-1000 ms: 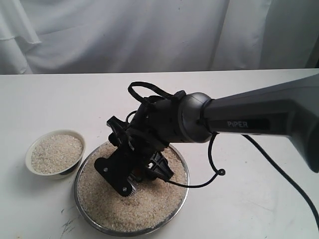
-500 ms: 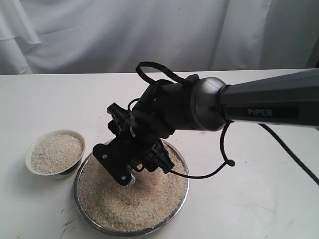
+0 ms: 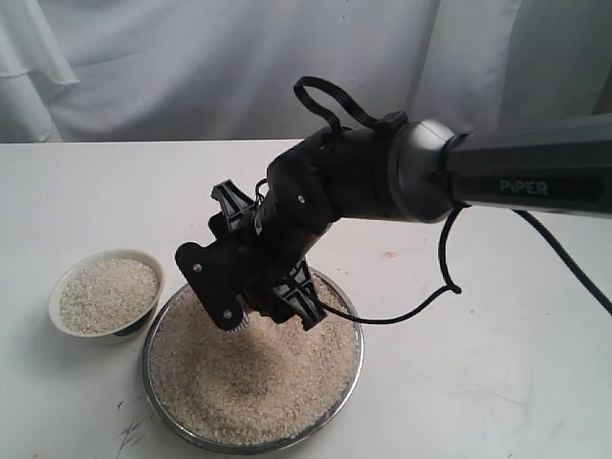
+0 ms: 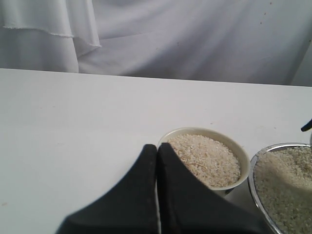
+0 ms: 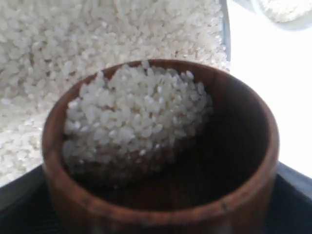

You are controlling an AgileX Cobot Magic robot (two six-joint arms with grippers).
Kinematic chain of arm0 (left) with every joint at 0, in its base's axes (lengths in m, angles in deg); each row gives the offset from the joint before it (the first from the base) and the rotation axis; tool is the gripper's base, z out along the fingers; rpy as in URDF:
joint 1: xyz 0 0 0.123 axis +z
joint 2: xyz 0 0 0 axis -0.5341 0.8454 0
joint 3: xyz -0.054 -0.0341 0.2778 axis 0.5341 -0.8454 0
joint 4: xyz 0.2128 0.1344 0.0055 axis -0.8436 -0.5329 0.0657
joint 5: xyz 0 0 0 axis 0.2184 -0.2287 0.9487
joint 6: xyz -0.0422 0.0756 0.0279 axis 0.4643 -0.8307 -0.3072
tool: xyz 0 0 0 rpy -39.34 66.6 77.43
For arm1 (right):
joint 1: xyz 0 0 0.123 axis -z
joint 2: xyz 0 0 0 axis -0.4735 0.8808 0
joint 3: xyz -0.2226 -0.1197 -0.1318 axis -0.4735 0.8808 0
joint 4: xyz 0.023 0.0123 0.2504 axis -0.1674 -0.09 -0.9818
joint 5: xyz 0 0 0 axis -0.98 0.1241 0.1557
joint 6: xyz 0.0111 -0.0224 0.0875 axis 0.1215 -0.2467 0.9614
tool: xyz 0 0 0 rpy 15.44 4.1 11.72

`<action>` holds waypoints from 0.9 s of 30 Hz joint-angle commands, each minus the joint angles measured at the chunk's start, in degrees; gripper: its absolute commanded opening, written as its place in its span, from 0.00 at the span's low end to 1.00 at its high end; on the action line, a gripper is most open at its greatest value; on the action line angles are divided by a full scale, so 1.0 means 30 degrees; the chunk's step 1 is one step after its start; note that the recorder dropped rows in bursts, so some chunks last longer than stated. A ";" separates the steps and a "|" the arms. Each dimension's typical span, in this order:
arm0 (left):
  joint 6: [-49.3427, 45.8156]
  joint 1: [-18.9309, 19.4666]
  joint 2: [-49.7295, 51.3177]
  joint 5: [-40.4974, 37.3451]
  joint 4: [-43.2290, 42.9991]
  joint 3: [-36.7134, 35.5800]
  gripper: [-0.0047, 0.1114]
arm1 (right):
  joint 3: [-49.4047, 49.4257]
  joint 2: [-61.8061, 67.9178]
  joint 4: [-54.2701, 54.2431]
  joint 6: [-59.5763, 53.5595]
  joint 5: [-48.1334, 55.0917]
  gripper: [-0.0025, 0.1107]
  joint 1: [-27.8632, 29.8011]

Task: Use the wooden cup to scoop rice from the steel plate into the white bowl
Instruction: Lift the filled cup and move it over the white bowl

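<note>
The wooden cup (image 5: 161,204) fills the right wrist view, partly filled with rice (image 5: 136,117) heaped against one side. My right gripper (image 3: 256,301) is shut on it; dark fingers (image 5: 295,187) flank its wall. In the exterior view the gripper hides the cup and hangs just above the rice (image 3: 253,382) in the steel plate (image 3: 356,368). The white bowl (image 3: 57,287) stands left of the plate, full of rice. My left gripper (image 4: 157,147) is shut on nothing, high over the table beside the white bowl (image 4: 195,130); the steel plate (image 4: 253,165) lies beyond.
A black cable (image 3: 445,277) loops off the right arm over the table, to the right of the plate. White cloth (image 3: 191,67) hangs behind the table's far edge. The table (image 3: 478,382) is white, with small dark marks near the plate's front left.
My right gripper has risen out of the plate's rice with the cup, and the arm has lifted. The bowl and plate have not moved.
</note>
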 commanded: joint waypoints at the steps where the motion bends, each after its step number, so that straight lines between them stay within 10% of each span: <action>1: 0.0061 -0.0030 -0.0096 0.0121 0.0014 -0.0086 0.04 | -0.1121 -0.0330 -0.2070 -0.1661 -0.0155 0.02 0.0131; 27: 0.0061 -0.0030 -0.0096 0.0121 0.0014 -0.0086 0.04 | -1.0722 0.6236 -0.2826 -0.3790 -0.2022 0.02 -0.1361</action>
